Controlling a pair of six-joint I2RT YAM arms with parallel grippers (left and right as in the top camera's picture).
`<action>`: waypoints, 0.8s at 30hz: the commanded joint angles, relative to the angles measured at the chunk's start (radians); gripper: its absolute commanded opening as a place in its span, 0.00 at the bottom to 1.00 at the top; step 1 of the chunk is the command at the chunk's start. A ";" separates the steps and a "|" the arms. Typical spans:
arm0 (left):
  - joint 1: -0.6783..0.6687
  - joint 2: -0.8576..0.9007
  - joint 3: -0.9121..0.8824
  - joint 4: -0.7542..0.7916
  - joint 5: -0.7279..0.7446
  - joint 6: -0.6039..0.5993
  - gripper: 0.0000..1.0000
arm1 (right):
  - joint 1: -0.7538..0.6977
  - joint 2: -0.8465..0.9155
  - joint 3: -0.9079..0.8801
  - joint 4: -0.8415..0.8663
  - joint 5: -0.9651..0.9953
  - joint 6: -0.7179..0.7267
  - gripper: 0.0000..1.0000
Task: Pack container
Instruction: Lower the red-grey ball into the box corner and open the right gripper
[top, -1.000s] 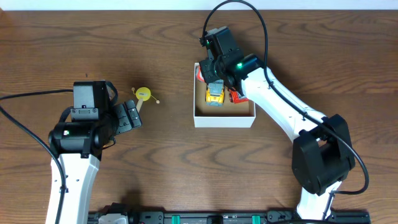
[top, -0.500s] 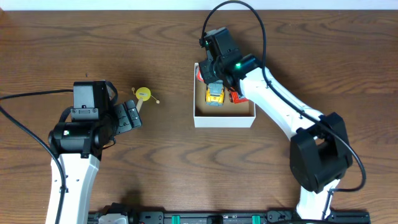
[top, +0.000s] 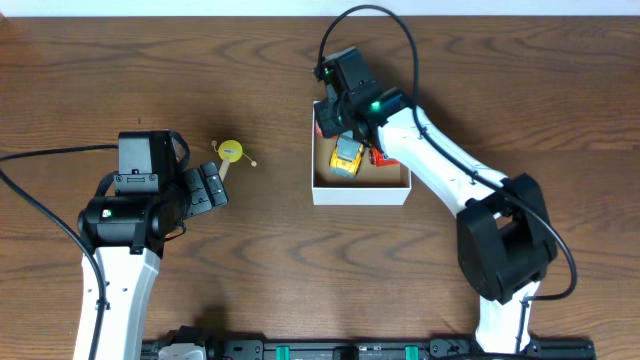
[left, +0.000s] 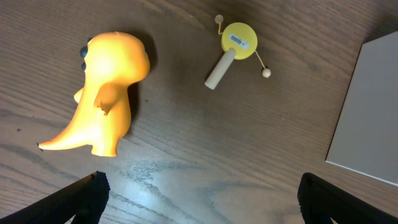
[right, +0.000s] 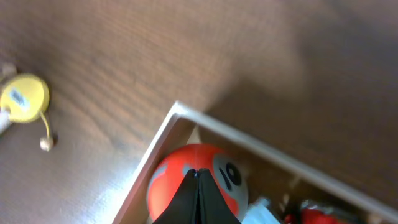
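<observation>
The container is a white box with a brown inside, right of the table's middle. It holds a yellow toy car, red toys and a red ball marked 10. My right gripper is shut and empty, its tips just over the ball at the box's far left corner. My left gripper is open and empty, well above the table. Ahead of it lie an orange dinosaur and a yellow rattle drum. The dinosaur is hidden in the overhead view.
The rattle drum lies between the left gripper and the box, and also shows in the right wrist view. The container's white side wall is at the right of the left wrist view. Cables run from both arms.
The right gripper has shifted a little left, toward the box's far left corner. The yellow car now sits slightly tilted. The left arm has not moved.
</observation>
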 joint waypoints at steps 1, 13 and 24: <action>0.002 0.000 0.020 -0.003 -0.005 0.002 0.98 | 0.013 0.044 0.000 -0.027 -0.014 0.001 0.01; 0.002 0.000 0.019 -0.003 -0.005 0.002 0.98 | 0.002 0.051 0.003 -0.022 -0.013 0.000 0.01; 0.002 0.000 0.020 -0.003 -0.005 0.003 0.98 | -0.021 -0.055 0.097 -0.132 0.029 0.000 0.10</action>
